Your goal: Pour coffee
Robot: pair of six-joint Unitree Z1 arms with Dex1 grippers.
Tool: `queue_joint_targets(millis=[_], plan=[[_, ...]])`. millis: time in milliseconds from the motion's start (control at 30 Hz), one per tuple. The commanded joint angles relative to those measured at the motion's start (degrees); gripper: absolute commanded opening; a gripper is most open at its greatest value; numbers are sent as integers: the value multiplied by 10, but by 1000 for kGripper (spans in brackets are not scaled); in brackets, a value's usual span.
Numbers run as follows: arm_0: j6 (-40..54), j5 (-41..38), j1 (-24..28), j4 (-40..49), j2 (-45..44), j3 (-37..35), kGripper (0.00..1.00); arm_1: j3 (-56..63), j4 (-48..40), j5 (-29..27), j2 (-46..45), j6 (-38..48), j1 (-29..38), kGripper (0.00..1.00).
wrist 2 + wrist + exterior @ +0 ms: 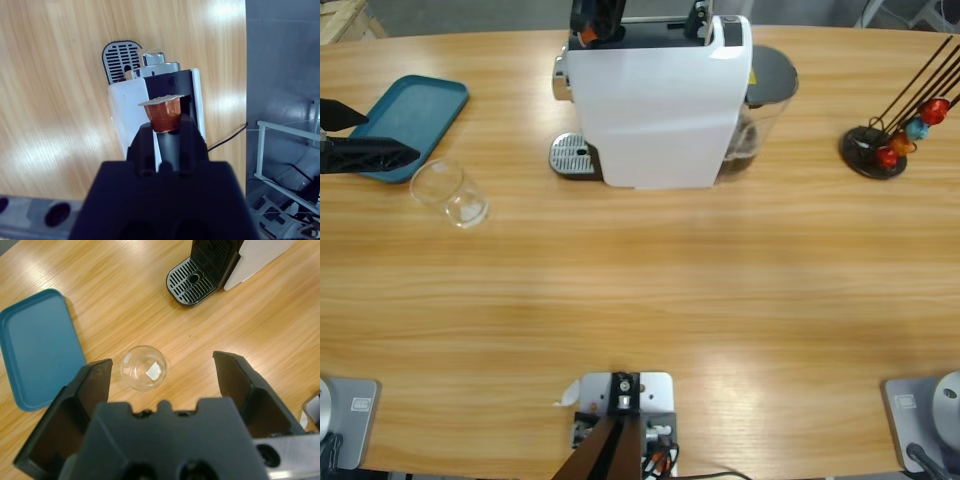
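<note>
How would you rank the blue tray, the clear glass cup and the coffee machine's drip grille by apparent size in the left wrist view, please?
Largest to smallest as they look there:
1. Blue tray
2. Drip grille
3. Clear glass cup
The grille and cup look close in size, and the grille lies farther from the camera, so that pair is unsure.

In the high view, the left gripper (382, 137) is cut off at the nine o'clock edge, the right gripper (597, 22) at twelve o'clock, the capsule stand (890, 135) has its rods clipped at two o'clock, and the white coffee machine (660, 105) hides its own spout.
</note>
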Motion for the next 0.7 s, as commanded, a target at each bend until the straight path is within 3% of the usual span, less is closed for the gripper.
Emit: queue_joint_targets(millis=[33, 267, 700], plan=[[5, -9, -5, 8, 14, 7, 872, -39, -5, -63, 28, -2, -6, 0], [6, -9, -5, 8, 14, 7, 872, -64, -5, -65, 32, 6, -14, 0], [6, -9, -5, 8, 15, 8, 875, -91, -5, -7, 40, 10, -14, 0]])
